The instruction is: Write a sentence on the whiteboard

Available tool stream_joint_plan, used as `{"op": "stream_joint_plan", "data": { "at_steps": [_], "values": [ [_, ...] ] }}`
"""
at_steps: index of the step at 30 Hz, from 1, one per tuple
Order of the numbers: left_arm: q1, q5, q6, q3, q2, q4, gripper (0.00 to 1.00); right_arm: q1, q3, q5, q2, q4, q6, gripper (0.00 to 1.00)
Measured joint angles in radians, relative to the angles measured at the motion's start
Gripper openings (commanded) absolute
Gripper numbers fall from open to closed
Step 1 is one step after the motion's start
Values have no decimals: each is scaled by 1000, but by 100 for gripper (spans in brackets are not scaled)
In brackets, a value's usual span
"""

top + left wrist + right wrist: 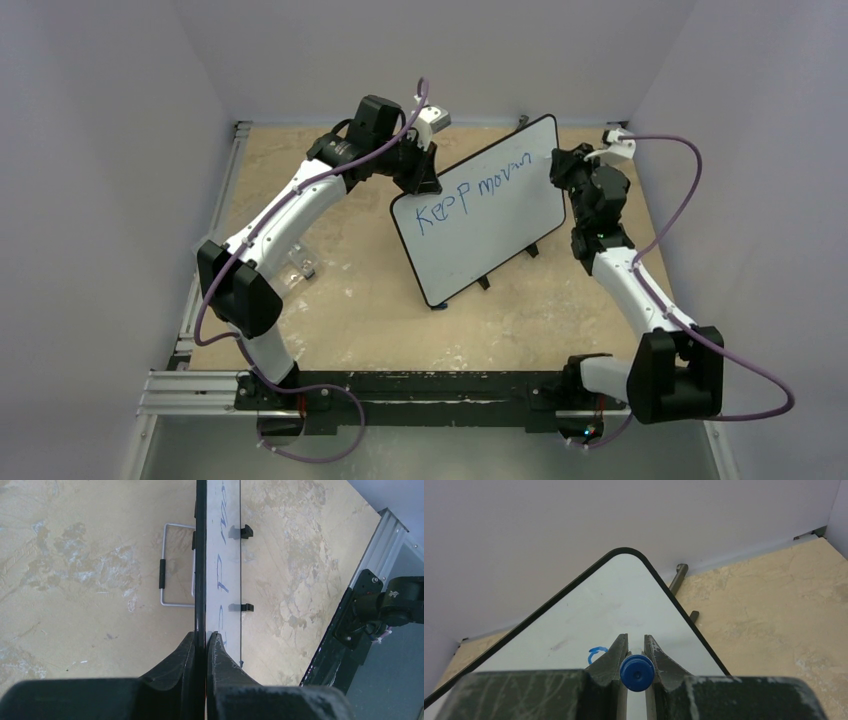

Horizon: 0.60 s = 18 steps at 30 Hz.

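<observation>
The whiteboard (485, 240) stands tilted on its black feet at mid-table. The sentence (478, 193) runs across its top in blue, reading about "Keep movin". My left gripper (424, 181) is shut on the board's upper left edge. In the left wrist view the board (223, 555) runs edge-on out of the left gripper (205, 637), whose jaws pinch its black rim. My right gripper (558, 168) is at the board's upper right, shut on a blue marker (637, 672) whose tip is hidden. A fresh blue stroke (595, 653) lies just left of the right gripper (636, 639) on the board (614, 600).
A wire stand (172, 566) lies behind the board. A small metal piece (303, 266) sits on the table by the left arm. Walls close the back and sides. An aluminium rail (200, 385) and the arm bases line the near edge.
</observation>
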Motion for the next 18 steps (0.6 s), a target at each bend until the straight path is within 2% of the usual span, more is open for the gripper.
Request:
{"op": "stream_joint_plan", "data": {
  "at_steps": [18],
  "values": [
    [0,0,0,0,0,0,0,-44,87,-58,114,61,47,0]
  ]
}}
